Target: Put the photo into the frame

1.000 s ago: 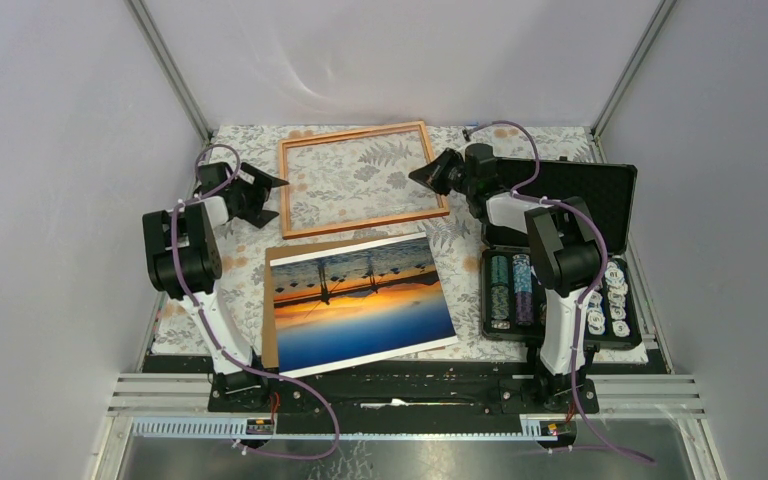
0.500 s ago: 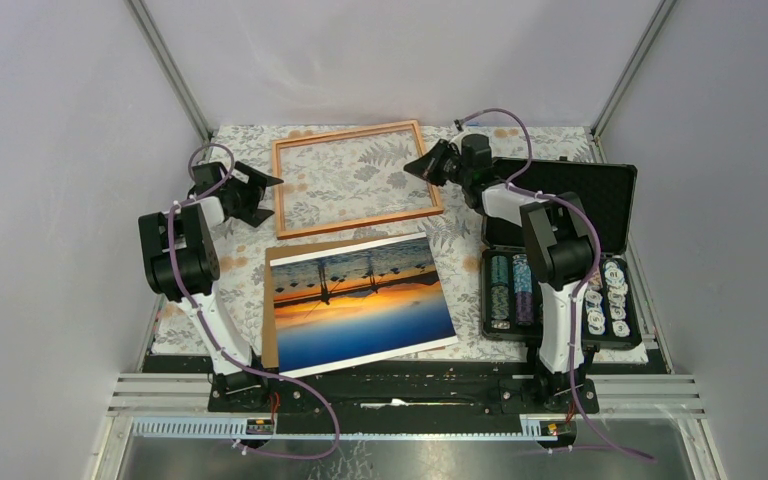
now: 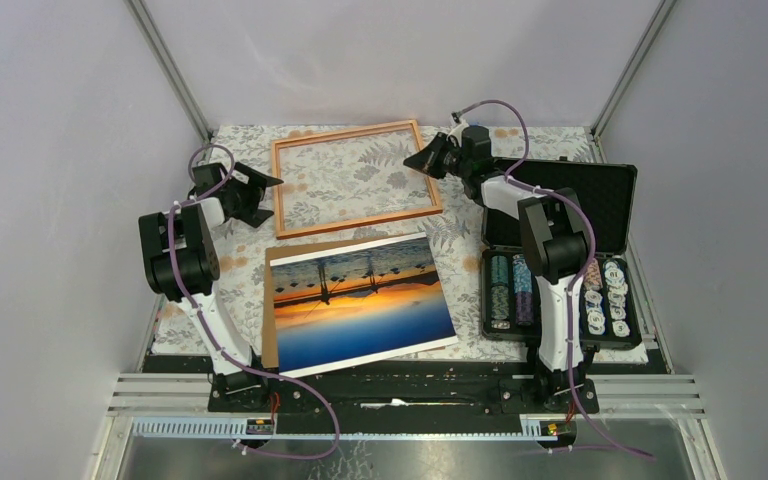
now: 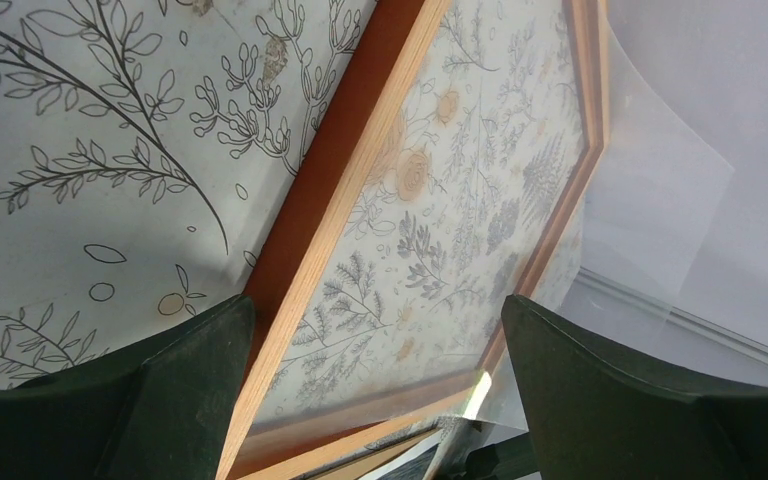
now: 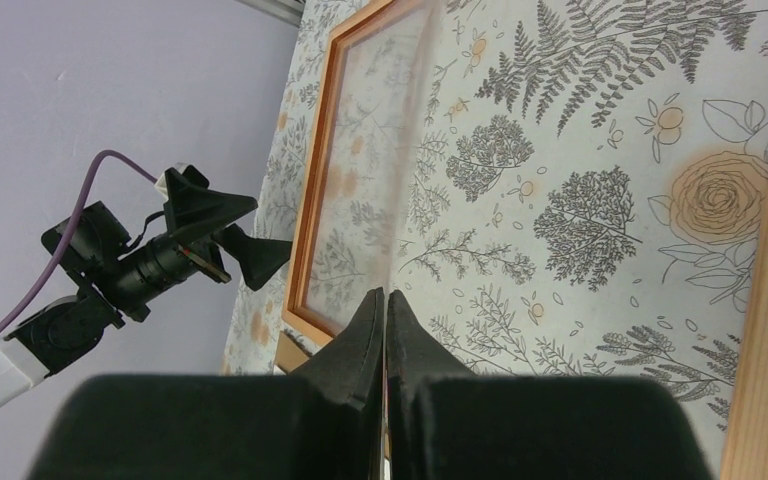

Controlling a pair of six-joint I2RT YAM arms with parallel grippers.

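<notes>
The orange-brown frame point(image 3: 345, 133) lies flat at the back of the table. A clear sheet point(image 4: 660, 170) rests in it and lifts off at its right side. My right gripper point(image 3: 422, 160) is at the frame's right rail, shut on the edge of that clear sheet point(image 5: 360, 200). In the right wrist view its fingertips point(image 5: 385, 295) are pressed together over the frame point(image 5: 310, 210). My left gripper point(image 3: 265, 190) is open at the frame's left rail point(image 4: 360, 170), which runs between its fingers point(image 4: 110, 400). The bridge photo point(image 3: 360, 300) lies face up at the front.
A brown backing board point(image 3: 270, 300) sticks out from under the photo's left and upper edges. An open black case of chips point(image 3: 560, 290) stands to the right, beside the right arm. A floral cloth point(image 3: 210, 290) covers the table. Walls close the back and both sides.
The right gripper has moved toward the back, staying shut. The frame has shifted slightly left. The left gripper has barely moved.
</notes>
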